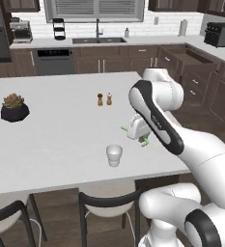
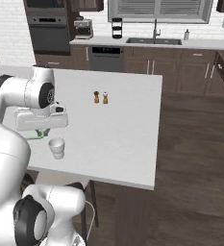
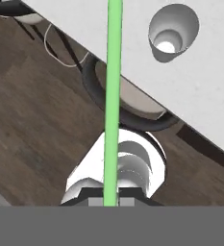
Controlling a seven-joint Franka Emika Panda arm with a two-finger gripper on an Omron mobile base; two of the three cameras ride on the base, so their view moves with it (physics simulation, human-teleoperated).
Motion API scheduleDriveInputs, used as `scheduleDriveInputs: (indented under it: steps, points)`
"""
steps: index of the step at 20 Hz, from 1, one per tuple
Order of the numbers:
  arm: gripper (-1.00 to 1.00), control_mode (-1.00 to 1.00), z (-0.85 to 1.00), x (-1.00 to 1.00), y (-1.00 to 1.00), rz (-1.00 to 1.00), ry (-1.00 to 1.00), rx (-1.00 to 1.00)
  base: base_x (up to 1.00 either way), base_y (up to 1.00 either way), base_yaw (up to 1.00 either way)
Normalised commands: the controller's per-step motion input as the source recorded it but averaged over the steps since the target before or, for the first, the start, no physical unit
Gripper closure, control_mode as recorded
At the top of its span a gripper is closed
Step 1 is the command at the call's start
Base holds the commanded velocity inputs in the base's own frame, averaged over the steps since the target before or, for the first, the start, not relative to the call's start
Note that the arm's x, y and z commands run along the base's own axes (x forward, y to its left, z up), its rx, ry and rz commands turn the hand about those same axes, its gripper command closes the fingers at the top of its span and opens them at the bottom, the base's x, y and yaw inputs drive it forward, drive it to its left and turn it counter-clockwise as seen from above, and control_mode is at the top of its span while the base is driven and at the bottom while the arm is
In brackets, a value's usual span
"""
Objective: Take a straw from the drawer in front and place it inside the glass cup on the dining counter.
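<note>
Gripper [image 3: 111, 202] jaws are clamped on the straw [image 3: 113, 96], holding it just beside the glass cup [image 1: 114, 155] near the front edge of the dining counter [image 1: 56, 135]. Straw and cup mouth are not lined up, so lowering now would probably strike the rim, tip the cup, or drop the straw toward the stools [image 1: 104, 205]. Salt and pepper shakers [image 1: 104, 99] and a potted plant [image 1: 14, 107] stand well apart, blocking nothing.

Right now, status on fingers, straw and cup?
Gripper shut on straw. Straw lying level above dining counter, beside glass cup, not yet in. Nothing blocking the cup.
</note>
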Motion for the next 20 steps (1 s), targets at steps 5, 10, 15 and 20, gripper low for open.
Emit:
scheduleDriveInputs:
  steps: [5,10,15,20]
  points:
    - [1.0,-1.0,0.0,0.6,-0.03,0.01,0.16,0.0,0.4,-0.06,0.01]
    - [1.0,-1.0,0.14,0.53,0.0,0.12,0.05,-0.13,0.0,0.0,0.0]
    - [1.0,-1.0,0.37,0.12,0.0,0.3,-0.09,-0.44,0.0,0.0,0.0]
    - [1.0,-1.0,0.22,0.0,0.0,0.41,-0.05,-0.53,0.0,0.0,0.0]
